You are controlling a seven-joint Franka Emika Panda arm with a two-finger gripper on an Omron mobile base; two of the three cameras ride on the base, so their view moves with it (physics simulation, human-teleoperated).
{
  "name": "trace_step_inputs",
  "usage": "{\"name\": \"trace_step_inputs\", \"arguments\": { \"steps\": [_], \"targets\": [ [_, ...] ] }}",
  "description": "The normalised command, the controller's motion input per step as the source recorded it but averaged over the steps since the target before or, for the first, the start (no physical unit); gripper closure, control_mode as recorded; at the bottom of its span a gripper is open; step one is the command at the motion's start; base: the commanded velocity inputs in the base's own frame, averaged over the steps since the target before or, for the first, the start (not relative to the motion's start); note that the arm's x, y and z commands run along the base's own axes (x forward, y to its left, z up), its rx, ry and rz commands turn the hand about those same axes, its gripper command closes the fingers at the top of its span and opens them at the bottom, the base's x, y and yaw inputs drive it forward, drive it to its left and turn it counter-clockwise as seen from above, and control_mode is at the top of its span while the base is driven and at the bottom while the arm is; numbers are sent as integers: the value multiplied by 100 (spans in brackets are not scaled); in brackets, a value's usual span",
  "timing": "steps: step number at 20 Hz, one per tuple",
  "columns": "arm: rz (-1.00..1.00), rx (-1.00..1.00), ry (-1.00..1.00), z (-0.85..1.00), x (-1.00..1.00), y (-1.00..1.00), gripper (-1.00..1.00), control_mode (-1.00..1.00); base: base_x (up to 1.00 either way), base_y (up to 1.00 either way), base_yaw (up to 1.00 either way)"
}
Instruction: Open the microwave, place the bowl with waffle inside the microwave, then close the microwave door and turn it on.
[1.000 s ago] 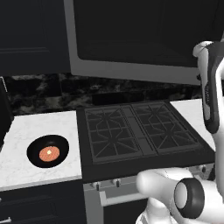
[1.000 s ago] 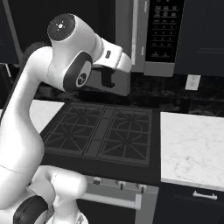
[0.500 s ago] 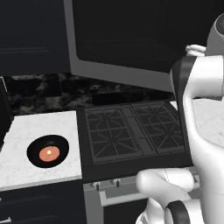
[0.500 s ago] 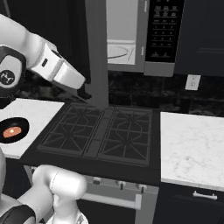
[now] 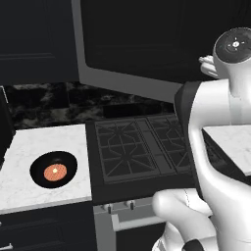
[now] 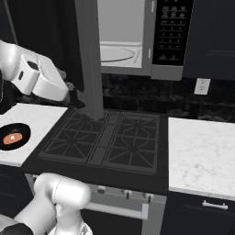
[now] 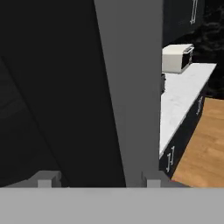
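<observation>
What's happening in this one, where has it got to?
The microwave door stands swung open, showing the pale inside of the microwave. The arm's pincer is by the door's lower edge, holding nothing. The bowl with the waffle sits on the white counter left of the stove, not yet picked up.

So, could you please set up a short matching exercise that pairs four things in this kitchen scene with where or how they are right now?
Things:
1. grey-framed microwave door
2. shallow round black bowl
3. small orange-brown waffle
4. dark microwave button panel

States:
A. lying inside the bowl
B. swung open over the stove
C. at the microwave's right edge
D. on the white counter left of the stove

Pairs: 1-B, 2-D, 3-A, 4-C
</observation>
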Motion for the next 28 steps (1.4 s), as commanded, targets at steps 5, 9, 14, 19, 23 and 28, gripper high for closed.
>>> {"name": "trace_step_inputs", "arguments": {
  "steps": [5, 9, 14, 19, 23, 28],
  "targets": [
    [0, -2, -9, 6, -79, -5, -100, -100, 0, 0, 0],
    [0, -5, -18, 11, -97, -3, -100, -100, 0, 0, 0],
    [-11, -2, -20, 0, -65, 0, -100, -100, 0, 0, 0],
    [-13, -7, -23, 2, -78, 9, -100, -100, 0, 0, 0],
    [-2, -15, -12, 14, -48, 5, -100, -100, 0, 0, 0],
    [0, -20, -7, 23, -35, 0, -100, -100, 0, 0, 0]
  ]
}}
